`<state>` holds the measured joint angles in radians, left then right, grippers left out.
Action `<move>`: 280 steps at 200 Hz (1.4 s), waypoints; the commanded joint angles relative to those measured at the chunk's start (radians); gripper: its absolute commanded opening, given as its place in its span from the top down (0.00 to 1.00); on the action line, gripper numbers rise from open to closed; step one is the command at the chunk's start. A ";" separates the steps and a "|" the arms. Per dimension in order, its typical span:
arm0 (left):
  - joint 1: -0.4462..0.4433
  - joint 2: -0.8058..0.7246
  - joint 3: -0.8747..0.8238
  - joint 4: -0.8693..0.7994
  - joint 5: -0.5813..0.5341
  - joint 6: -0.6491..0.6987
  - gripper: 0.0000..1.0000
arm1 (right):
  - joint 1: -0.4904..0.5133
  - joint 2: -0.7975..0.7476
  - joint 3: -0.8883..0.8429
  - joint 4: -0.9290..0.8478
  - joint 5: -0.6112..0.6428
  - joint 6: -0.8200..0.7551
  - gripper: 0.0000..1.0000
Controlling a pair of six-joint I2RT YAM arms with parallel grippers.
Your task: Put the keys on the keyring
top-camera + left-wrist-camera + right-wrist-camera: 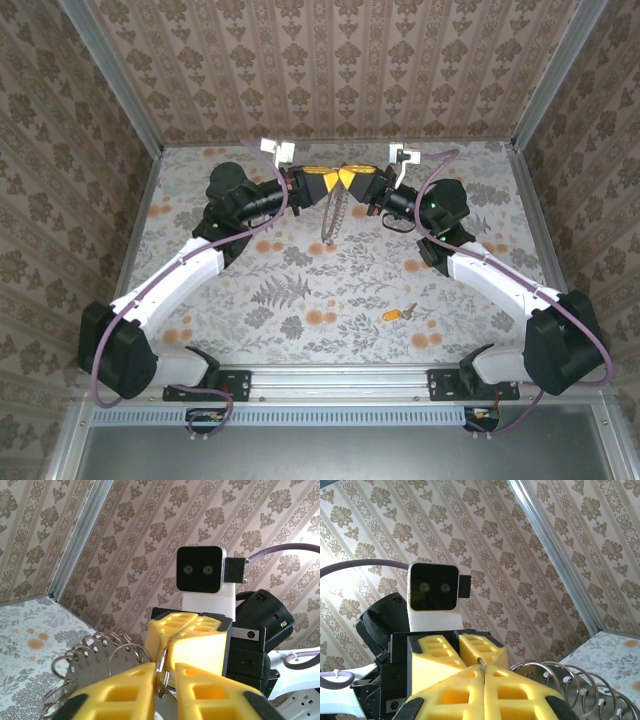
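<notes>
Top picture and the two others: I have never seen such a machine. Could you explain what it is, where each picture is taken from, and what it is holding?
These are two robot arms bolted at the near edge of a flowered table. The top picture looks down from above and behind them. The other two come from a camera on each wrist, so each shows its own yellow fingers and, facing it, the other arm's camera. The left claw and the right claw meet tip to tip at the far middle, the left still closing around and the right closed on thin wire of the keyring, whose chain hangs between them. A fan of wire rings sits beside the fingers. One key with an orange head lies loose on the table.
</notes>
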<state>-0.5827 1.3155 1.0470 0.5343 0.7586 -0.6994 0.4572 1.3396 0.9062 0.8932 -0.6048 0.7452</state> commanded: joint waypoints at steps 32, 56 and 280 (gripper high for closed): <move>-0.010 -0.027 -0.010 0.051 0.009 0.006 0.96 | 0.008 0.004 0.027 0.056 0.017 0.013 1.00; -0.011 -0.022 -0.002 0.049 0.009 0.009 1.00 | 0.008 0.006 0.029 0.054 0.014 0.012 1.00; 0.018 0.113 0.417 -0.834 0.334 0.676 1.00 | -0.130 -0.209 0.027 -0.425 -0.308 -0.083 0.59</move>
<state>-0.5739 1.4170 1.4059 -0.2504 1.0145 -0.0914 0.2989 1.1095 0.9173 0.4145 -0.8291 0.6624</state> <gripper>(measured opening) 0.047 0.422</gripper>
